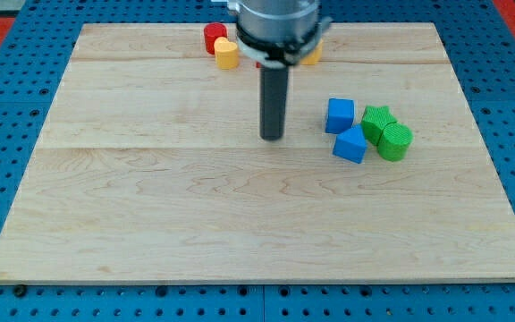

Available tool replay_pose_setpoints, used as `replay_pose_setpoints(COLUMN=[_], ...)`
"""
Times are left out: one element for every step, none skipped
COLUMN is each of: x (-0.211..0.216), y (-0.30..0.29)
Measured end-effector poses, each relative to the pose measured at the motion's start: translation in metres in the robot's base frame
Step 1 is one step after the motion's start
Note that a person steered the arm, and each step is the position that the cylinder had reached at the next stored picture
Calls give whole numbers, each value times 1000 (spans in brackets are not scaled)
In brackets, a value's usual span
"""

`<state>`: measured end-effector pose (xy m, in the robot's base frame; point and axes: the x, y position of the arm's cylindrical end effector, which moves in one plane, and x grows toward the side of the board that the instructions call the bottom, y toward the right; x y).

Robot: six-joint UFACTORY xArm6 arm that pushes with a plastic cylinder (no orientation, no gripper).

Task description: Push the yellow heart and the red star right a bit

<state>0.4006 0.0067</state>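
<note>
The yellow heart [227,54] lies near the view's top, left of centre, touching a red block [214,36] just behind it; the red block's shape is hard to make out. My rod comes down from the arm at the top centre and my tip [272,137] is moving over the board, well below and to the right of these two blocks, not touching any block. Another yellow block [312,55] peeks out right of the arm, mostly hidden by it.
To the right of my tip sit a blue cube [339,115], a second blue block [350,144], a green star [377,121] and a green cylinder [395,141], clustered together. The wooden board [150,224] lies on a blue pegboard.
</note>
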Motion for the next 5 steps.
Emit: replay_pose_setpoints(x=[-55,-117,-137,-132,-132], y=[-44,-83,-80,-41,-58])
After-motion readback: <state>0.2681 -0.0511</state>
